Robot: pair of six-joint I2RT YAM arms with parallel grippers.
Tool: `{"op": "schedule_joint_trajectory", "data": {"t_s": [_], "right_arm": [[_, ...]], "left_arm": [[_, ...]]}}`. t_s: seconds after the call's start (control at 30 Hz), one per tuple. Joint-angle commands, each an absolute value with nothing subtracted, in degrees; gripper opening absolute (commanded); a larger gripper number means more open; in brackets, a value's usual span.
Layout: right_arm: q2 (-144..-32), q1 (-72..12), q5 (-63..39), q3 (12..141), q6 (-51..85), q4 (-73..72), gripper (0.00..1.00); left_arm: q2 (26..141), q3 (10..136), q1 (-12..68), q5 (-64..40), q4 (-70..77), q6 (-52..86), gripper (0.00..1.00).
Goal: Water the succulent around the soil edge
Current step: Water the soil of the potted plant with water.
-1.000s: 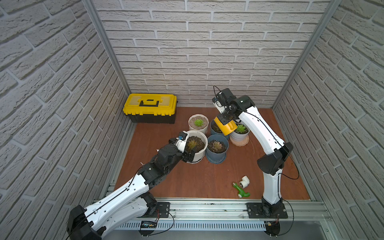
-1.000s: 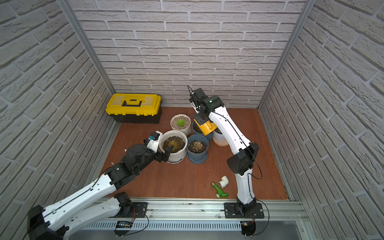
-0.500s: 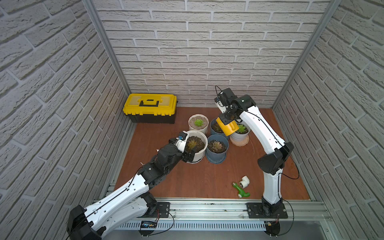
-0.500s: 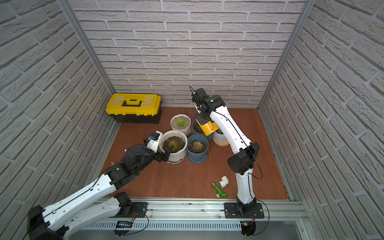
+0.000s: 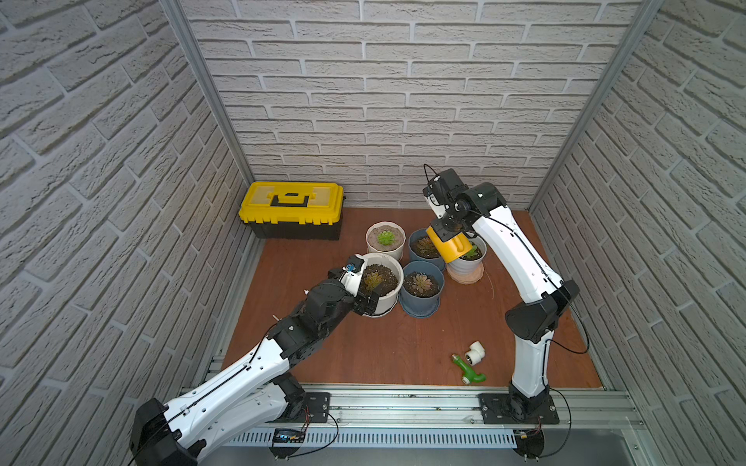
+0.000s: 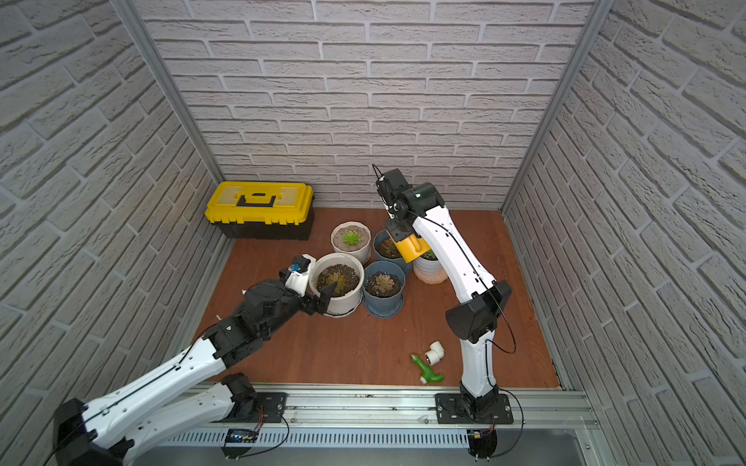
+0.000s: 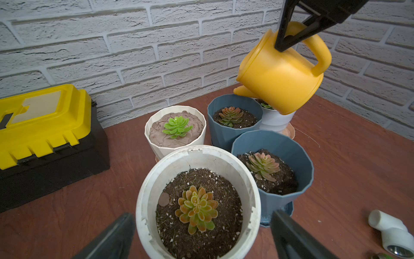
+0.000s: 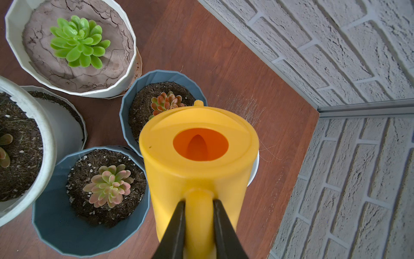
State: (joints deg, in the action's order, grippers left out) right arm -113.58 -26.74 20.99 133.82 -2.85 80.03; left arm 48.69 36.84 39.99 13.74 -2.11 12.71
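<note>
- Where the brown board [image 5: 363,355] meets the back wall, a yellow toolbox [image 5: 291,210] stands well apart from the white pot [image 5: 388,300], behind it and to its left.
- Low from the front rail, the left arm [image 5: 242,375] reaches up to the white pot's near side. The right arm [image 5: 520,258] arches high behind and to the right of that pot.
- Upright near the board's middle, the white pot has a near blue pot [image 7: 289,143] close against its right side; I cannot tell whether they touch.
- Just behind the white pot stands a ribbed pot [image 7: 156,143] of pale cracked soil, and a far blue pot [image 7: 224,136] is behind and to its right.
- Tilted spout-down in the air, the yellow can [image 7: 280,76] hangs behind and right of the white pot and well apart from it. It is over the far blue pot's rim and a small white pot [image 7: 277,121].
- At the white pot's near wall, the left gripper [image 7: 202,214] has its jaws spread wide, one finger on each side. I cannot tell whether either finger touches the pot.
- Up at the can, the right gripper [image 8: 199,203] pinches the handle from both sides.
- At the white pot's centre sits the succulent [image 7: 196,208].
- Around it, just inside the white pot's rim, runs the soil edge [image 7: 208,179], dark and flecked with pale grit.
- Well in front and right of the white pot, a white elbow [image 5: 475,352] and a green fitting [image 5: 468,369] lie just beside each other.
</note>
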Motion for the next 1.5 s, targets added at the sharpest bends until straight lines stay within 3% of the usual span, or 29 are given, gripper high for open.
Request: {"op": "schedule_joint_trajectory", "data": {"t_s": [0.0,0.57,1.47], "right_arm": [[-110.8,-26.4,22.4,134.0,-1.7,80.2,0.02],[-109.9,-26.1,22.3,133.8,-1.0,83.7,0.03],[-101.4,-26.7,18.0,122.5,0.1,82.9,0.03]], "left_arm": [[47.8,35.9,39.9,13.4,0.4,13.1,0.99],[47.9,35.9,39.9,12.9,0.7,13.4,0.99],[47.6,35.6,40.0,12.7,1.1,13.9,0.99]]}}
